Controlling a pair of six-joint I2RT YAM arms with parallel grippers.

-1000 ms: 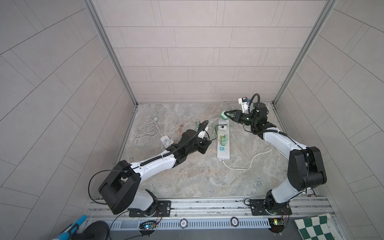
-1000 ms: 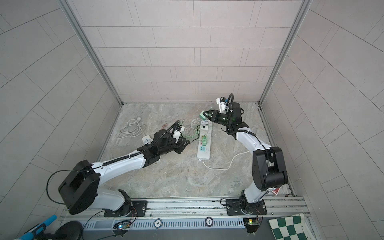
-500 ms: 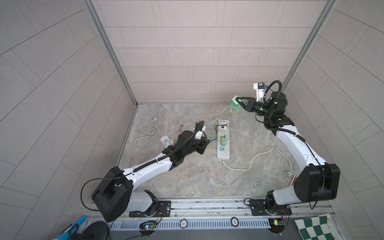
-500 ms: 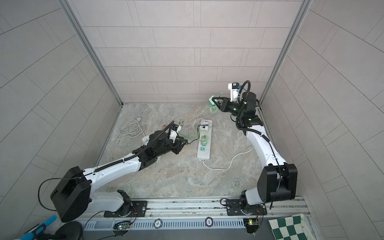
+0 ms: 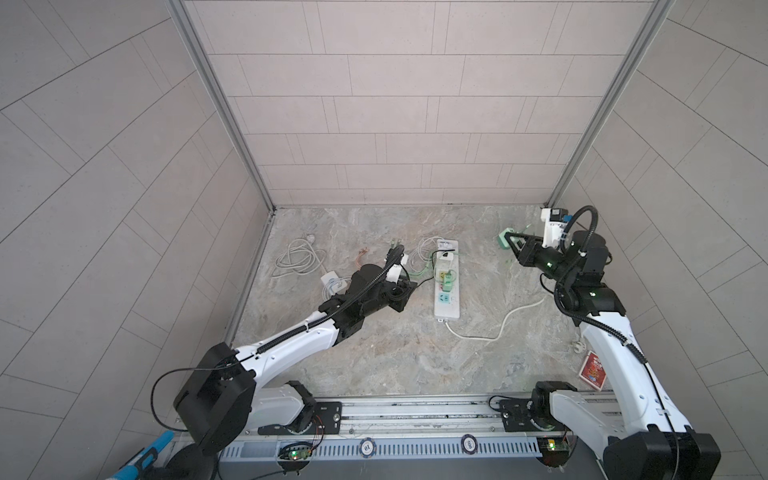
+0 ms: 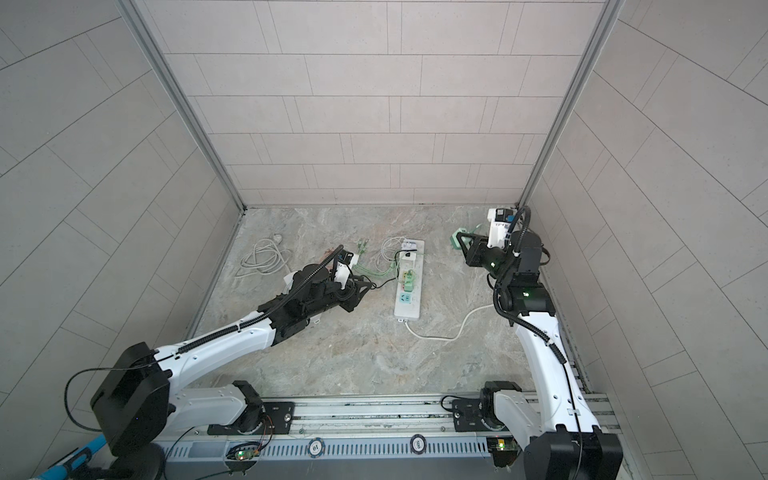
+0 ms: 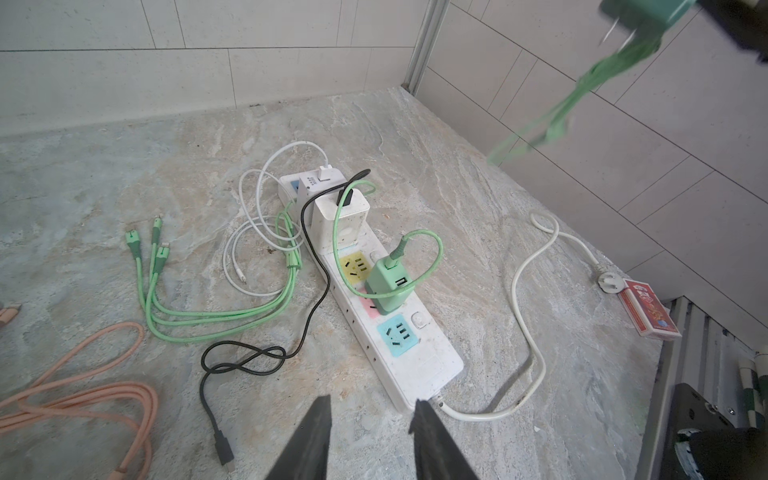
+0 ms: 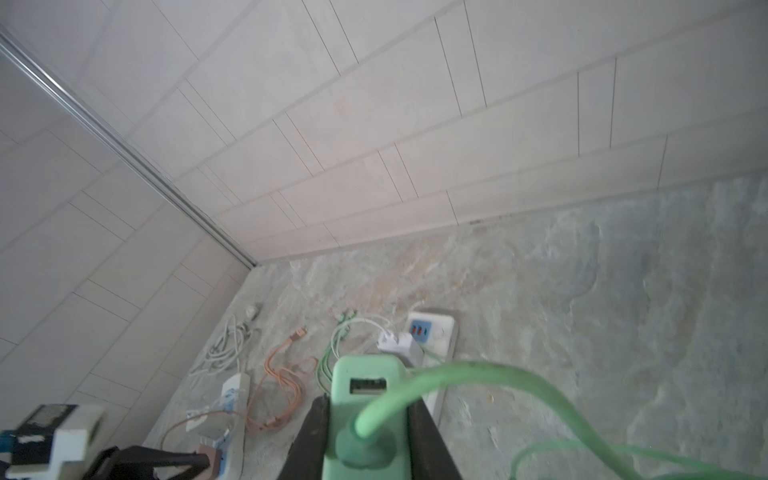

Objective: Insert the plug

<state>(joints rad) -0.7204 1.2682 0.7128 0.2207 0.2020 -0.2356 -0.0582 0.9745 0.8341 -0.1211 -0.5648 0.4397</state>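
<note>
My right gripper (image 8: 369, 401) is shut on a green plug (image 8: 365, 399), a small charger block with a green cable trailing from it. In both top views the right gripper (image 5: 513, 243) holds that plug (image 5: 504, 239) in the air near the back right corner, well right of the white power strip (image 5: 446, 305). The strip (image 7: 415, 365) lies mid-floor with a free yellow socket (image 7: 353, 266) and a free blue socket (image 7: 399, 334). A second green charger (image 7: 388, 286) and a white charger (image 7: 340, 220) sit in it. My left gripper (image 7: 372, 401) is open and empty by the strip's near end.
Left of the strip lie a green three-headed cable (image 7: 166, 299), a black cable (image 7: 249, 357) and an orange cable (image 7: 83, 374). A white cable coil (image 5: 297, 259) is at the far left. The strip's own cord ends in a plug (image 7: 611, 284) beside a red card box (image 7: 648, 307).
The right arm has swung up and back to the right, carrying the green plug away from above the strip's far end. The left gripper has barely moved.
</note>
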